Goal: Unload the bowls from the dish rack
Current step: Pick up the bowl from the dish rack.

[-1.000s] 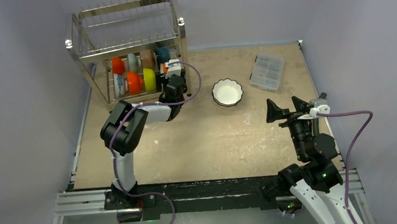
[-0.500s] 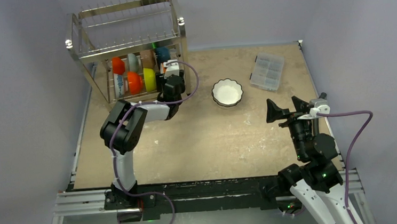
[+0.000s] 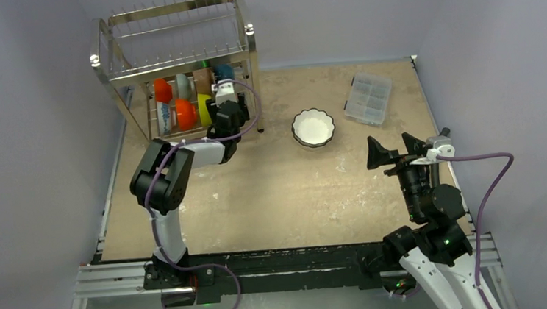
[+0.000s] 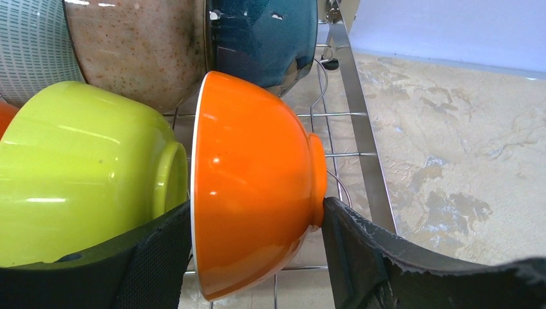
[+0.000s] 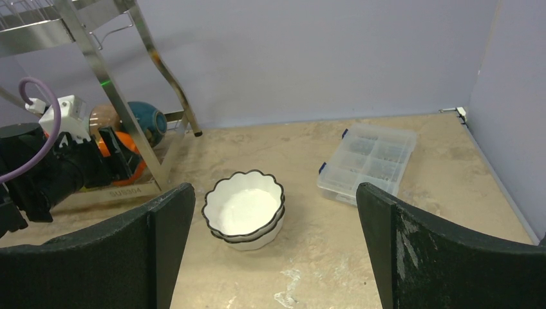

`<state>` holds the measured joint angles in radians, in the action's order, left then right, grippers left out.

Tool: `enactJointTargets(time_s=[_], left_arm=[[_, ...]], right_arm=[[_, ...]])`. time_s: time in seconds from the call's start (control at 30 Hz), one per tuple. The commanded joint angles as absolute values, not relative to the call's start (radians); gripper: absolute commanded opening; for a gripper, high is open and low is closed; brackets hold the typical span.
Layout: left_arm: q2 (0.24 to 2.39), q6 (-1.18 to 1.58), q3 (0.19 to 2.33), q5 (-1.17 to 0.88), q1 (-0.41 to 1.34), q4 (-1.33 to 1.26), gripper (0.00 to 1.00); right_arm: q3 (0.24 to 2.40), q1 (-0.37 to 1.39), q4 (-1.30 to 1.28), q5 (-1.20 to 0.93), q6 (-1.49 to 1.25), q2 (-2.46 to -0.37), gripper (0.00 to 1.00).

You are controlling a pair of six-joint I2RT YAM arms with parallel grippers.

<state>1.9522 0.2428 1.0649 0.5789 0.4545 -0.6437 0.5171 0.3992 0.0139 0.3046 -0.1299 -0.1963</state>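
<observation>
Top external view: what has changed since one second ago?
The left gripper closed on the orange bowl, with its fingers at the rim and the foot. The bowl is not yet lifted. The right gripper, open, the white bowls and the clear box stayed.

Glossy orange bowl [image 4: 251, 187], lime bowl [image 4: 77, 167], dark teal bowl [image 4: 264, 32], speckled tan bowl [image 4: 138, 45], white black-rimmed bowls [image 5: 244, 207], mottled beige tabletop [image 4: 463, 141].

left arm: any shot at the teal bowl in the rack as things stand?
Probably not. The left gripper is closed on the orange bowl, which stands right in front of the teal bowl in the dish rack. That one has to come out first.
</observation>
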Motion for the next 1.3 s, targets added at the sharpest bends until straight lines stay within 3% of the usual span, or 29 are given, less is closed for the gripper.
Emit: enactJointTargets(time_s=[0.0, 1.27], left_arm=[[1.898, 0.286, 1.058, 0.561, 0.427, -0.668, 0.68], [1.793, 0.34, 1.049, 0.418, 0.399, -0.568, 0.54]], right_arm=[[0.52, 0.406, 0.057, 0.317, -0.116, -0.199, 0.99], [0.517, 0.405, 0.059, 0.316, -0.117, -0.159, 0.99]])
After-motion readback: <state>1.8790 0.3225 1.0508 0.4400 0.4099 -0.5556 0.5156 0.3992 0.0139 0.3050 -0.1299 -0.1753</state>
